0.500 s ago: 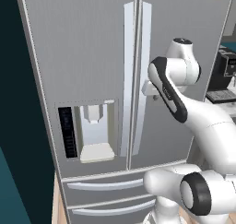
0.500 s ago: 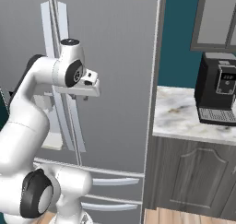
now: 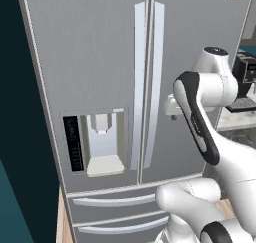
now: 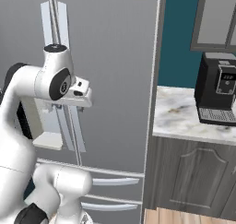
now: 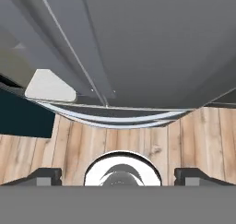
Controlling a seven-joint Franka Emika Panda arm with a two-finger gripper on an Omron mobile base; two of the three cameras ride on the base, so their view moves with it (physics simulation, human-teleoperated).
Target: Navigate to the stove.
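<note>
While the base faces the fridge (image 3: 100, 62), the stove is not in sight; it may lie right, past the coffee machine (image 4: 219, 89) on the counter (image 4: 177, 114). Fixed and heavy, it needs no grasp. The gripper (image 5: 118, 174) is spread, empty.

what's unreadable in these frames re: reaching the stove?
- Right base view: counter and coffee machine cut by the right edge; what lies beyond is unknown.
- Left base view: arm hides the fridge's right side.
- Hand view: fingertips barely rise; gap looks wide.
</note>
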